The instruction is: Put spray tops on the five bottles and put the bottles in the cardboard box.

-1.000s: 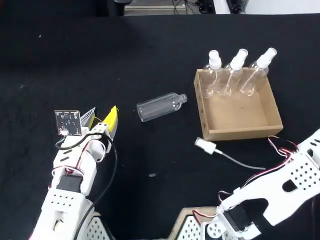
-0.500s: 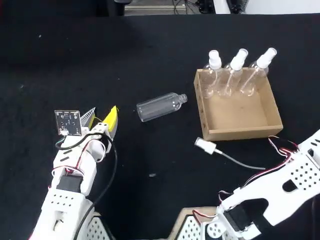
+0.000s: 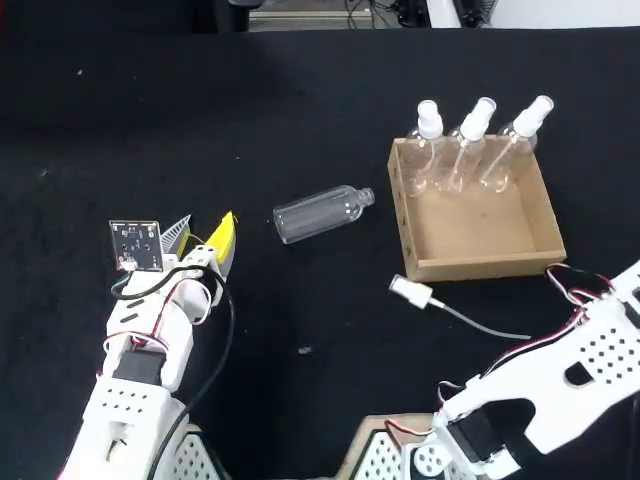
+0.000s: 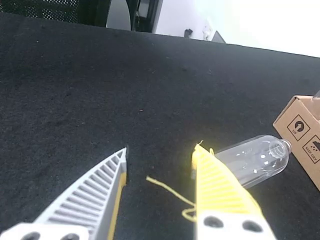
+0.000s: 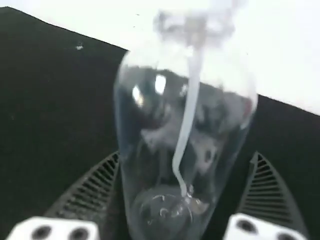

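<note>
A clear, capless bottle [image 3: 322, 212] lies on its side on the black table [image 3: 300, 100], also visible in the left wrist view as the bottle [image 4: 252, 159]. My left gripper [image 3: 208, 220] stands open just left of it, with nothing between its fingers [image 4: 160, 150]. A loose spray top [image 3: 412, 292] with its long tube lies in front of the cardboard box [image 3: 480, 262]. Three bottles with spray tops [image 3: 470, 145] stand along the box's back wall. My right gripper [image 5: 187, 155] is open around a clear bottle [image 5: 185, 115] with a spray top and its tube inside.
The right arm's white body [image 3: 560, 380] crosses the lower right corner, close to the box's front corner. A thin yellow thread [image 4: 167, 186] hangs by my left gripper's yellow finger. Open black table surrounds the lying bottle.
The right arm has shifted slightly toward the lower right edge of the high view. The left arm and the objects on the table have not moved.
</note>
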